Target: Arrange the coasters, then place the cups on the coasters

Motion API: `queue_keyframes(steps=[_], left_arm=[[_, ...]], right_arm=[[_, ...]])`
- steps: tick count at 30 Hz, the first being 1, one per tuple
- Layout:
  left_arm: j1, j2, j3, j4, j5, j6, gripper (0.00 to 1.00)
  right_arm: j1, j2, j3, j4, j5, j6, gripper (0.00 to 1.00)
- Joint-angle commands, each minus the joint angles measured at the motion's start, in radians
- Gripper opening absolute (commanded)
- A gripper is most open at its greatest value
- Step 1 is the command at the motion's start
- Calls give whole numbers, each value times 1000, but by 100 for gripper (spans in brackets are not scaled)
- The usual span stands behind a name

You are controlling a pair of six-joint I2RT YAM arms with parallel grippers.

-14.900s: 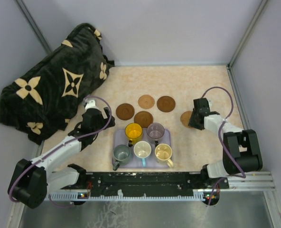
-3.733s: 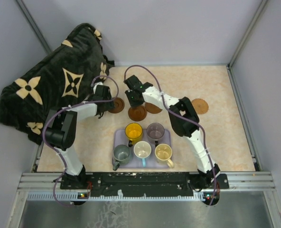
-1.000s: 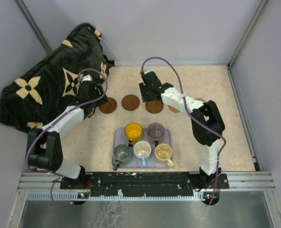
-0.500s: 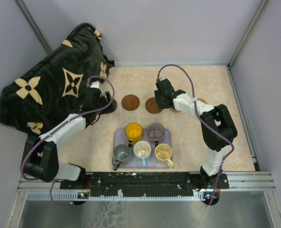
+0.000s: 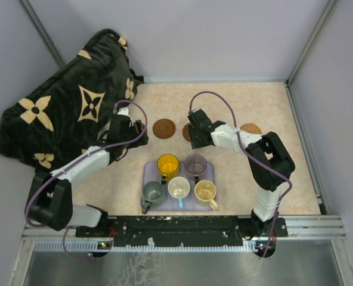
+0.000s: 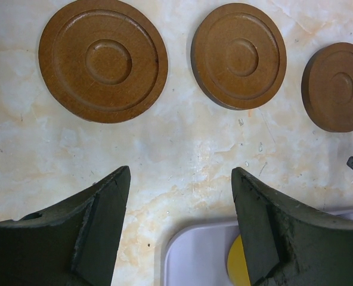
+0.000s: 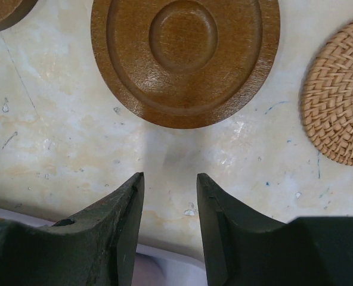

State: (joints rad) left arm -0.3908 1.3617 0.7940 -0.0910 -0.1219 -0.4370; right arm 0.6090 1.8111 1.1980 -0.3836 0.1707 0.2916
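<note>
Seconds ago the coasters (image 5: 163,127) sat clustered by the tray (image 5: 148,176); now they lie in a line across the desk (image 5: 266,107). My right gripper (image 7: 167,179) has shifted left along that row, and my left gripper (image 6: 179,179) has swung away from the blanket (image 5: 63,107).

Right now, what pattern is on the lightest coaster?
The lightest coaster shows a tan herringbone weave; clearest in the right wrist view.

Both empty: left gripper (image 6: 179,179) gapes wide, right gripper (image 7: 169,179) narrower.
</note>
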Motion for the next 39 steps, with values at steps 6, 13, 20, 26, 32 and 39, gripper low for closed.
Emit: queue_keyframes(steps=[6, 13, 20, 26, 32, 39], left_arm=[[-3, -3, -11, 6, -34, 3, 75], [-3, -7, -24, 6, -40, -1, 75], [-3, -7, -24, -2, -53, 2, 76], [-3, -7, -28, -6, -59, 4, 76], [-3, -13, -32, -11, -65, 4, 76], [-2, -19, -34, -14, -65, 5, 76]], right_arm=[[12, 61, 50, 18, 0, 41, 41], [12, 132, 87, -2, 20, 48, 41], [12, 182, 133, -17, 46, 58, 41], [12, 204, 161, -20, 52, 60, 41], [11, 217, 177, -31, 60, 70, 40], [8, 220, 182, -46, 75, 78, 40]])
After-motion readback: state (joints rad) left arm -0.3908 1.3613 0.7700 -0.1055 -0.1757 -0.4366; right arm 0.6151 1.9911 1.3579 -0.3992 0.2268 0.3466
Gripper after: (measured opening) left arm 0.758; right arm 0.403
